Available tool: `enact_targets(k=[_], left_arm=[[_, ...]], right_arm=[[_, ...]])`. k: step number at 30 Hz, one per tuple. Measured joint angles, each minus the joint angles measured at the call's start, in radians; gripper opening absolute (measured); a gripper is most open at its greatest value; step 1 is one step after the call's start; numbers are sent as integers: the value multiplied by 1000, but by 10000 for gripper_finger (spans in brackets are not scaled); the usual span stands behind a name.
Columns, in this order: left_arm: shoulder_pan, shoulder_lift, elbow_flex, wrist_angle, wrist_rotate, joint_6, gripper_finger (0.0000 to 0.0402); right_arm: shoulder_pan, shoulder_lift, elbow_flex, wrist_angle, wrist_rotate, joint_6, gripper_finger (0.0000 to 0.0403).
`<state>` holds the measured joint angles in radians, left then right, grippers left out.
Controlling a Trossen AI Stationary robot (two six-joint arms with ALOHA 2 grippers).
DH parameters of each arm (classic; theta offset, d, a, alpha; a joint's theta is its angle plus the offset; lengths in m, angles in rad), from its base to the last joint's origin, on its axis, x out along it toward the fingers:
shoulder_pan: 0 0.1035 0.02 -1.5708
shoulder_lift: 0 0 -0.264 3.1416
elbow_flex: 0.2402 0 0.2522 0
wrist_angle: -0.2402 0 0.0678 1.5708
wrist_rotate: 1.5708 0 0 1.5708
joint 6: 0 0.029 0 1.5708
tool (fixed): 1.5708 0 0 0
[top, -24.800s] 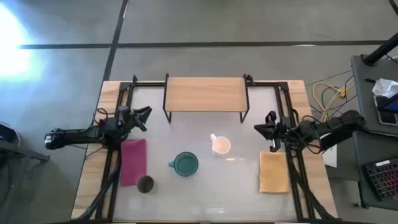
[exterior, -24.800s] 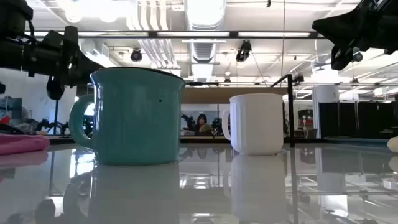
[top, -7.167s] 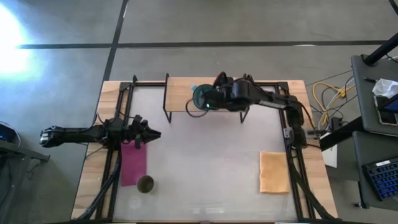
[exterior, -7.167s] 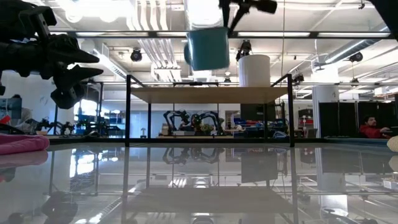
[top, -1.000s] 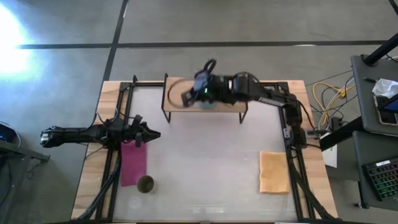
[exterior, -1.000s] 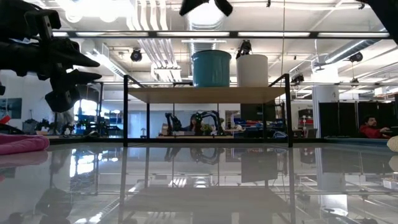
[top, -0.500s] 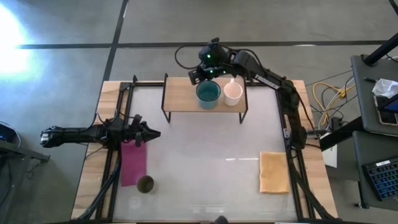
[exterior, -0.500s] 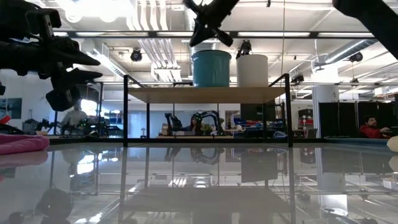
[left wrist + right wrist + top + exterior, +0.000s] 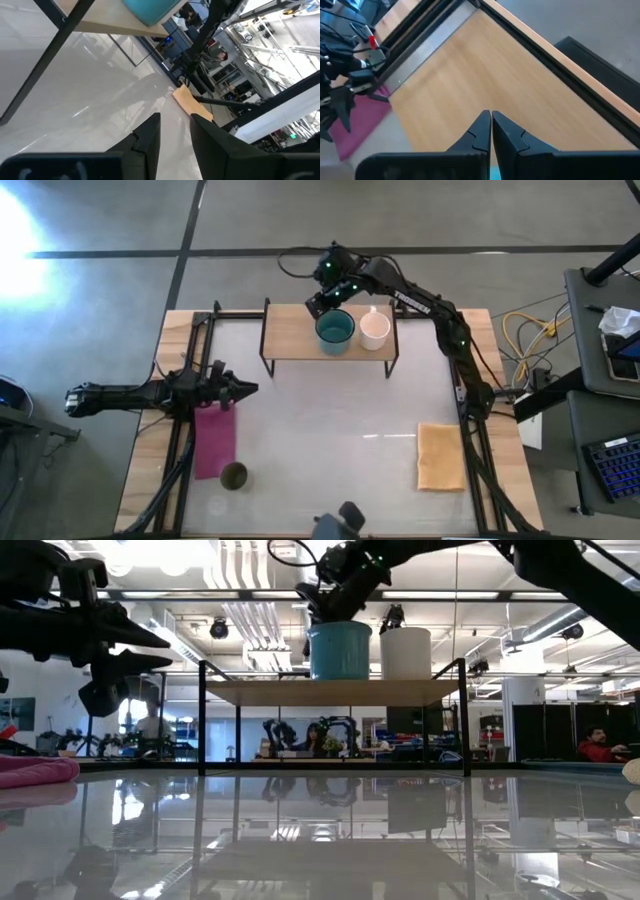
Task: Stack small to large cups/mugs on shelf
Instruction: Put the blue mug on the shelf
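Observation:
The teal mug (image 9: 335, 328) and the white mug (image 9: 374, 329) stand side by side on the light-wood shelf (image 9: 290, 330); both show in the low view, teal (image 9: 340, 650) and white (image 9: 406, 652). The olive-brown tumbler (image 9: 233, 475) stands on the table near the front left. My right gripper (image 9: 316, 304) is shut and empty, just over the shelf at the teal mug's far-left side; its wrist view (image 9: 490, 120) looks down on the shelf board. My left gripper (image 9: 243, 388) is open and empty above the table's left side.
A pink cloth (image 9: 214, 440) lies on the left beside the tumbler, and an orange cloth (image 9: 440, 457) lies at the right. The table's black frame rails (image 9: 190, 360) run along the left and right sides. The shelf's left half is bare wood.
My right gripper has set the teal mug on the shelf and is now beside the mug's rim. The teal mug stays standing on the shelf next to the white mug.

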<state>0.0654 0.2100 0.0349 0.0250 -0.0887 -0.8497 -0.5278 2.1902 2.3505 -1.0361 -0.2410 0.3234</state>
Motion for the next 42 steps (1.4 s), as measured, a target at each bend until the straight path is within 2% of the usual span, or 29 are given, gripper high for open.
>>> enact_targets(k=[8, 17, 22, 29, 34, 39, 42], left_arm=[[0, 20, 0, 23, -33, 0, 91], [0, 48, 0, 27, -64, -9, 91], [0, 62, 0, 79, -166, 0, 91], [0, 75, 0, 77, -314, -9, 91], [0, 94, 0, 90, -296, -62, 91], [0, 157, 4, 204, -258, -80, 91], [4, 226, 47, 296, -263, -9, 91]], right_arm=[[-53, -8, 0, -112, -2, -46, 9], [-66, -10, 0, -134, -1, -105, 9], [-76, -14, 2, -192, 6, -185, 9], [-118, -45, 4, -149, 28, -256, 9], [-150, -89, 4, -85, 41, -265, 9], [-150, -154, 4, -197, 34, -241, 9], [-115, -200, 4, -261, 82, -242, 9]])
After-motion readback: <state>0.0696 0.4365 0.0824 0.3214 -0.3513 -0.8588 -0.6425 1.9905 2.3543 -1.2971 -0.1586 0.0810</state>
